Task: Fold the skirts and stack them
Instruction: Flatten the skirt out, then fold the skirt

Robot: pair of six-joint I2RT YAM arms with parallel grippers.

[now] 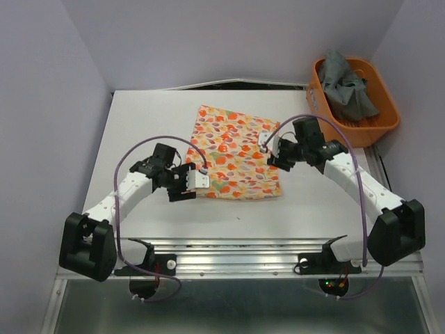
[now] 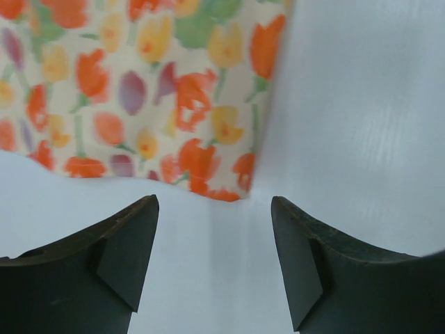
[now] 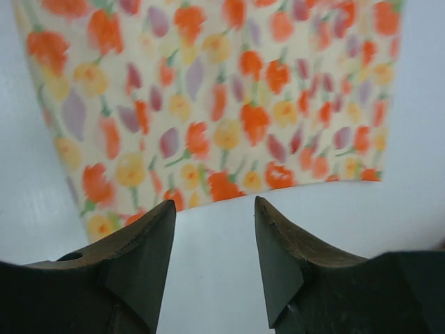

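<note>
Top external: soft floral-print skirt [image 1: 236, 154] lies flat, rectangular — both jaws gape, empty.

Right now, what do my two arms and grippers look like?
The left arm and right arm are white tubes with black joints and bulky black bases; a purple cable loops along each. The left gripper and right gripper are black, with dark wedge-shaped fingers.

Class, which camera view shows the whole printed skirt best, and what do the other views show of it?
The top external view: the printed skirt shows its full outline on the table. The left wrist view shows only one corner; the right wrist view shows a blurred part, cut off at the top.
</note>
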